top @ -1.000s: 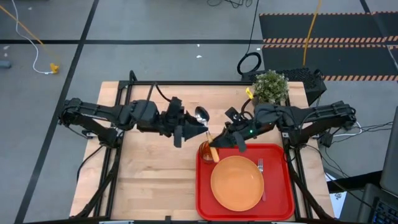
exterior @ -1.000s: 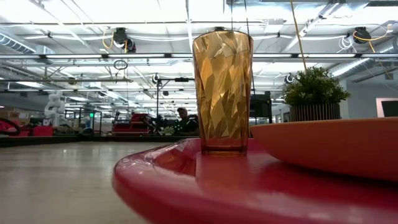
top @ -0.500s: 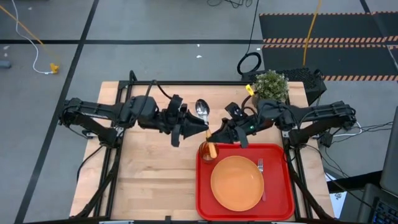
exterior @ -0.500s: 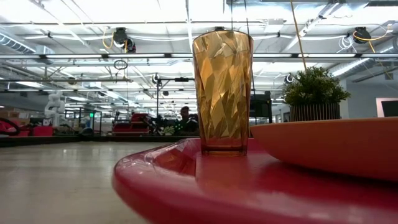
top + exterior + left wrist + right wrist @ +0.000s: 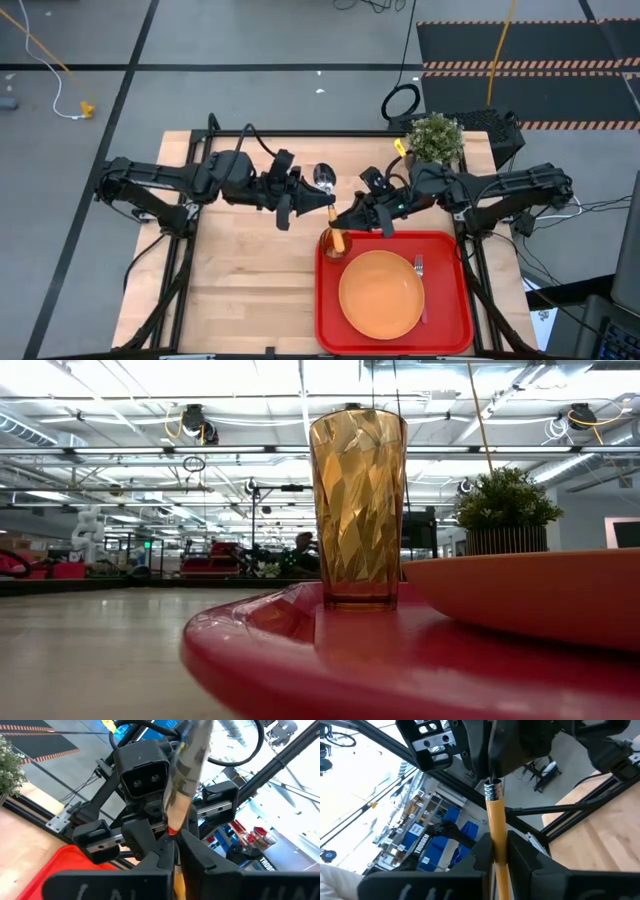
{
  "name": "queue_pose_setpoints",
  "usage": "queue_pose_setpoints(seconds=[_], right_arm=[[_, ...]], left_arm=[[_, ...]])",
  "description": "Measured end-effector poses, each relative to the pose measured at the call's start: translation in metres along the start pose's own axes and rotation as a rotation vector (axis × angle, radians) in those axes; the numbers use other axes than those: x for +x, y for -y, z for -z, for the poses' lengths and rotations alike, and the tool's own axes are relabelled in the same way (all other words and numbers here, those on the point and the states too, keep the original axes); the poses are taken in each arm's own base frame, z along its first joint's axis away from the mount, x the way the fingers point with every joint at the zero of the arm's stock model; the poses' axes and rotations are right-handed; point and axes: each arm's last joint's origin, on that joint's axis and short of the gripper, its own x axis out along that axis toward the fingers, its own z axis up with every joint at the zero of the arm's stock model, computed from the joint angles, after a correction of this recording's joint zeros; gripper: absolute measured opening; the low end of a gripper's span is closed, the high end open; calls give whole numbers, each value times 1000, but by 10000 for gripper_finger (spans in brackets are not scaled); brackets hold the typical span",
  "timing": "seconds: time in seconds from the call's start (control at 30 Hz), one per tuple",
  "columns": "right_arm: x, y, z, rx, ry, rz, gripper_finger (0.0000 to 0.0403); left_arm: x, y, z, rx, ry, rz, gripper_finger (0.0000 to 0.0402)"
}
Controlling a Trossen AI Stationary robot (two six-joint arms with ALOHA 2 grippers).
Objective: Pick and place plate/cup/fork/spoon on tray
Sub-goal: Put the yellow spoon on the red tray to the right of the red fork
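The spoon, with its silver bowl (image 5: 324,178) and orange handle (image 5: 341,238), hangs in the air over the tray's far left corner, held between both arms. My left gripper (image 5: 328,207) comes from the table's left and my right gripper (image 5: 346,216) from the right; each is shut on the spoon. The amber cup (image 5: 331,244) stands upright on the red tray (image 5: 330,320), under the handle's end. The orange plate (image 5: 381,293) lies on the tray, and the fork (image 5: 419,267) lies beside it on the right. My left gripper pinches the spoon between its two fingers (image 5: 160,857) where the orange handle meets the metal neck (image 5: 175,832), coming level from the table's left, across the spoon. The metal part rises past the fingers, clear of everything. My right gripper pinches the orange handle (image 5: 496,827) between its two fingers, just below the silver neck (image 5: 493,789). It comes level from the table's right, across the handle. The spoon is lifted clear, tilted, its handle end over the cup.
A potted green plant (image 5: 435,138) stands at the table's far right corner, behind my right arm. Bare wooden tabletop (image 5: 250,280) lies left of the tray. The low view shows the cup (image 5: 358,510) and the plate's rim (image 5: 520,595) on the tray.
My left gripper has shut on the spoon, which my right gripper kept holding in the air above the cup. The spoon has barely shifted.
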Motion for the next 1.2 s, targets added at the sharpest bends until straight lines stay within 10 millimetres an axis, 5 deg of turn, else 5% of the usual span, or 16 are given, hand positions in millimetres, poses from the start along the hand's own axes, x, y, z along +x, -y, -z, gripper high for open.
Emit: queue_pose_setpoints(seconds=[0.27, 0.6, 0.77, 1.0, 1.2], right_arm=[[0, 1, -1, -9, 59, 38, 33], [-10, -2, -8, 22, 293, 154, 146], [-16, -2, -10, -33, 390, 248, 170], [-29, -1, -9, -282, 470, 480, 173], [-23, -10, -16, -744, 472, 507, 184]], left_arm=[[0, 0, -1, -28, 16, -14, 10], [-1, -6, -6, 12, 170, -194, 4], [-2, -14, -8, 17, 228, -325, 4], [-5, -20, -11, 35, 360, -497, 4], [-6, -22, -13, 41, 410, -557, 4]])
